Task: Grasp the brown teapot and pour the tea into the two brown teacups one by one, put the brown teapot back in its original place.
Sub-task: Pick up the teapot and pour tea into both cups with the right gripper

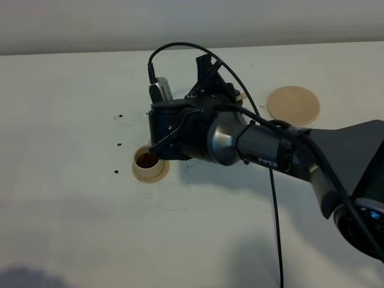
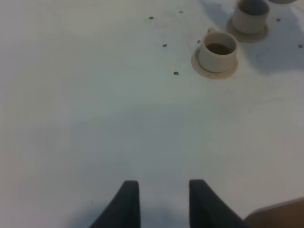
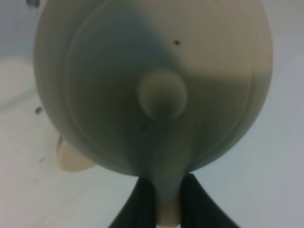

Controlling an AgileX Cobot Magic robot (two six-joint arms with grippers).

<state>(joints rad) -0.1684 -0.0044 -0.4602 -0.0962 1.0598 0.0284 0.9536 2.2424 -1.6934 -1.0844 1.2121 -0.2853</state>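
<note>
In the narrow grip of the right tool (image 3: 166, 184) sits the loop handle of the squat, rounded light-tan teapot (image 3: 156, 71) with a small knobbed lid. The jaws are closed on that handle and the pot is carried off the white bench (image 1: 72, 228). It is well apart from the flat round tan coaster (image 1: 293, 105), which lies bare.

The left tool (image 2: 164, 190) hangs over open bench with its jaws apart and nothing between them.

The teapot looks like glazed ceramic, so I judge it stiff, smooth, rather slippery and breakable. With tea inside, its weight sits out ahead of the handle, so it may twist in a thin pinch. The lid seems loose and could slide on a steep tilt. The handle is the only sensible hold, since the body is too wide for the jaws.

- **Spout:** no view shows it. A pale lump beside the pot's belly in the right wrist view could be the spout or a cup.
- **High view:** the black right arm (image 1: 240, 141) covers the pot and 1 cup. Only the small tan cup holding dark tea (image 1: 147, 161), on its saucer, shows.
- **Second tan cup (image 2: 250, 18):** a dark blur sits over its mouth, so I cannot tell its fill.
</note>
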